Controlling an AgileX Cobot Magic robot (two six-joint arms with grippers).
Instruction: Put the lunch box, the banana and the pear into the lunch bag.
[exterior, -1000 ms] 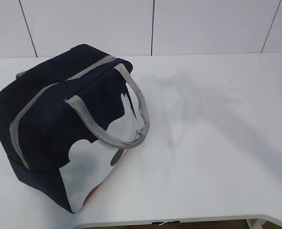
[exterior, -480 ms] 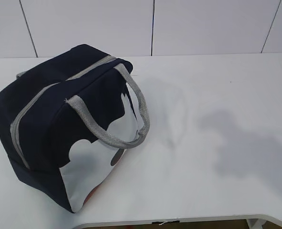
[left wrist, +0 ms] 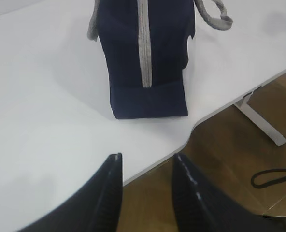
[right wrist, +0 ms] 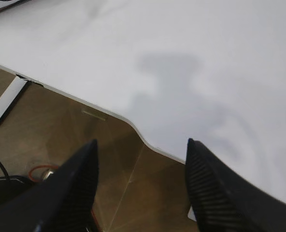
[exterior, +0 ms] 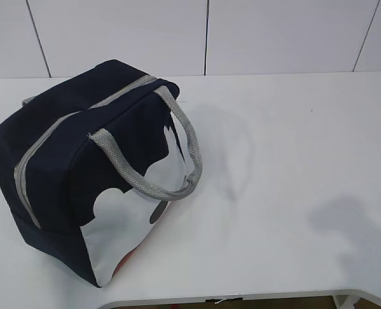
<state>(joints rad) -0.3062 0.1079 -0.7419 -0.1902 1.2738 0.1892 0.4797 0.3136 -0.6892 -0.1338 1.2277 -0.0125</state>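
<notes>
I see lunch bag [exterior: 94, 170] zipped shut on table [exterior: 293, 161]; no food visible beside it, so packing looks finished. Left gripper [left wrist: 145, 166] and right gripper [right wrist: 140, 150] both parted, empty.

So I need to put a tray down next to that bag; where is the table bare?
The whole stretch of table to the right of the lunch bag, out to the front edge and back wall, is bare. The left is crowded: the bag and its drooping grey handle fill it.
</notes>
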